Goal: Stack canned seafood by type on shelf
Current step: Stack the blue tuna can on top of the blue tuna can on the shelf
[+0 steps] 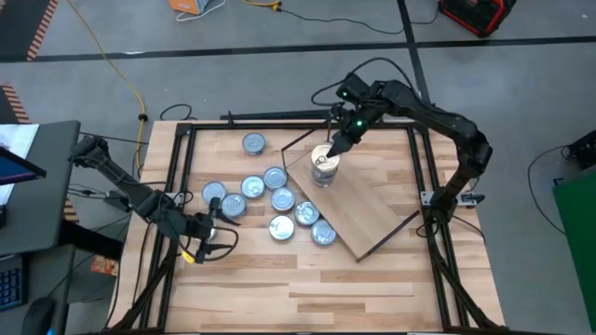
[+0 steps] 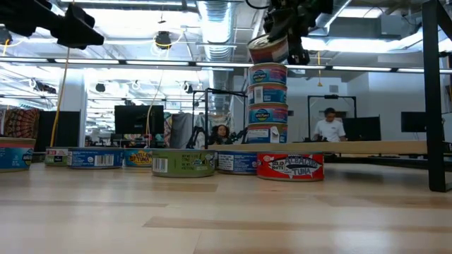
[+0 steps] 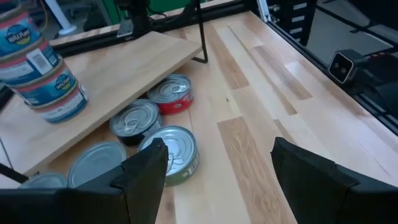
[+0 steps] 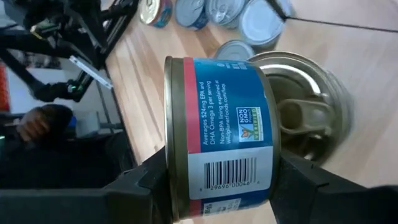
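A: Where's my right gripper point(image 1: 332, 149)?

B: Over the shelf point(image 1: 372, 209), the light-wood board lying at an angle on the desk point(image 1: 307, 288). Its fingers point(image 4: 140, 180) are clamped on a blue-labelled tin point(image 4: 217, 134), tilted only slightly, just above the stack of tins point(image 2: 268, 102) on the shelf. I can't tell from here whether the held tin touches the top lid point(image 4: 305, 109).

A: And the stack itself?

B: Four blue-labelled tins, upright, near the shelf's upper-left corner in the overhead view.

A: My left gripper point(image 1: 207, 226)?

B: Well above the desk's left side, fingers point(image 3: 146, 177) spread wide with nothing between them, just beside the loose tins point(image 1: 270, 200).

A: Where do those sit?

B: Clustered on the desk along the shelf's left edge, lids up; one lone tin point(image 1: 253, 143) lies apart, toward the far edge. A red-labelled tin point(image 2: 289, 167) rests nearest the shelf.
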Available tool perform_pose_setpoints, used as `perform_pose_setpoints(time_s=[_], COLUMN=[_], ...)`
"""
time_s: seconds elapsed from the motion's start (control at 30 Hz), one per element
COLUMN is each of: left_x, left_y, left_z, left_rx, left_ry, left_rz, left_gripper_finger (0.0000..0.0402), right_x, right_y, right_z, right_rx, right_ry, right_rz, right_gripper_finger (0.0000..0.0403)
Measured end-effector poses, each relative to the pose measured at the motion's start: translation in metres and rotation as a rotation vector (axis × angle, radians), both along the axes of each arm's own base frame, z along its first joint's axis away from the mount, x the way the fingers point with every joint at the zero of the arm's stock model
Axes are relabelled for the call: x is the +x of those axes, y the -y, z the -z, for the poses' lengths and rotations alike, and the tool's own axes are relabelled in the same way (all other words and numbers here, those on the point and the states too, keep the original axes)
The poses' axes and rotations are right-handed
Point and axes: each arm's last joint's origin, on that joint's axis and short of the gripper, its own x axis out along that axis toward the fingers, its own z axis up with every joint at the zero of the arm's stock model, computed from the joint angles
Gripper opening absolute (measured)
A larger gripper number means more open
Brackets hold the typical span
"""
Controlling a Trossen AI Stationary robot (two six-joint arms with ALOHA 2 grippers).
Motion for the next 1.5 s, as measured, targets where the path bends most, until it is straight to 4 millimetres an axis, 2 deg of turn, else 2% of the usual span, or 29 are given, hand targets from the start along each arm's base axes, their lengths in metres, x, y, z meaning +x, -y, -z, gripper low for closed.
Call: perform_pose_setpoints(time_s=[0.27,0.57,0.87,1.17,1.5], left_x=[0.001,0.0,0.0,0.0,0.0], left_y=[0.001,0.0,0.002,0.002,0.002], left_z=[-0.002,-0.001,-0.001,0.0,0.0], left_rx=[0.012,0.016,0.01,0.004,0.046], left_ry=[0.02,0.008,0.0,-0.004,0.002], left_rz=[0.011,0.017,0.058,0.079,0.095], left_gripper_finger=[0.0277,0.0277,0.0277,0.0277,0.0277], right_x=[0.011,0.002,-0.004,-0.004,-0.008], right_y=[0.003,0.012,0.013,0.011,0.006], right_z=[0.008,0.013,0.014,-0.001,0.001], right_rx=[-0.003,0.039,0.103,0.141,0.183], right_ry=[0.002,-0.075,-0.113,-0.065,-0.126], right_rz=[0.004,0.079,0.086,0.08,0.089], right_gripper_finger=[0.0239,0.027,0.0271,0.0272,0.0272])
